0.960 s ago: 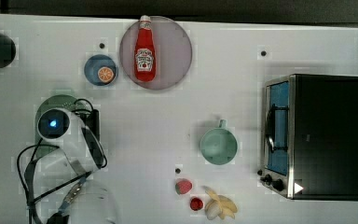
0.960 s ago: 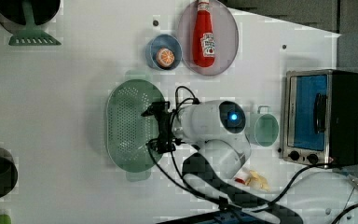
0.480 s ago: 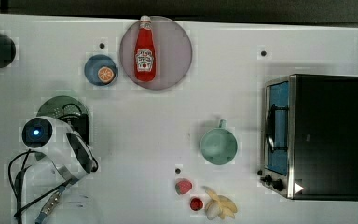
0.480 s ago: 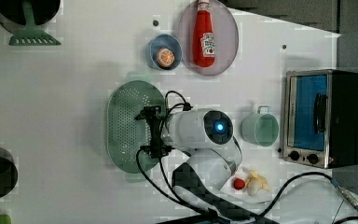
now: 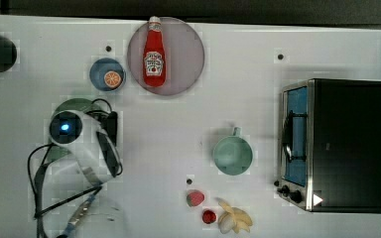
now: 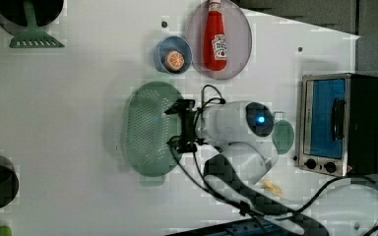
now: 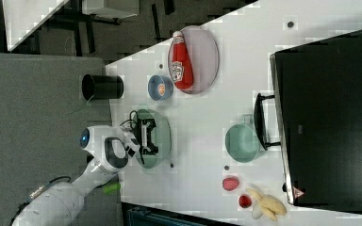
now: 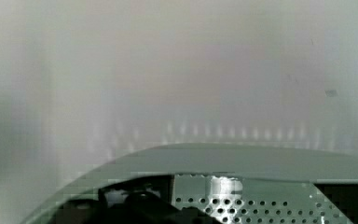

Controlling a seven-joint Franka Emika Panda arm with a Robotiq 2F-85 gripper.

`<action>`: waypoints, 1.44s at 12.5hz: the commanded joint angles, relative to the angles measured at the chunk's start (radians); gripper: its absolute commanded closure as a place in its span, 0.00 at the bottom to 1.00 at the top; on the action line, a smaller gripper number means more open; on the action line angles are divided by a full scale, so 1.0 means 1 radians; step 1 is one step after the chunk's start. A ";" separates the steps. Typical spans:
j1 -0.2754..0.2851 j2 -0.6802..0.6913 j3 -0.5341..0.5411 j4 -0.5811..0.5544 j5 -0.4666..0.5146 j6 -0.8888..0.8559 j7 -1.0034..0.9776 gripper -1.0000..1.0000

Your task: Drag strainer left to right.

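Gripper (image 6: 181, 127) spread wide over strainer (image 6: 145, 129) rim nearer the arm; bowl's long axis across the reach

The arm (image 6: 231, 125) is clad in smooth white rounded shells, with dark grey bands seen at the joints. A small blue light (image 6: 261, 119) is lit on a dark round cap on one segment. Black cables (image 6: 211, 179) are looped along the links and down to the base. The gripper (image 6: 183, 127) is built in black, with a boxy black body.
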State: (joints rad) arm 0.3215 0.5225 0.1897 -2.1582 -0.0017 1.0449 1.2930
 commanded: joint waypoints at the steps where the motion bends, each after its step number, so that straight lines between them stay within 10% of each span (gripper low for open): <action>1: -0.087 -0.052 -0.023 -0.048 -0.009 -0.009 -0.069 0.00; 18: -0.201 -0.123 -0.262 -0.155 -0.009 -0.005 -0.461 0.00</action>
State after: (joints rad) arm 0.1060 0.4163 -0.0663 -2.3125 -0.0138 1.0186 0.8872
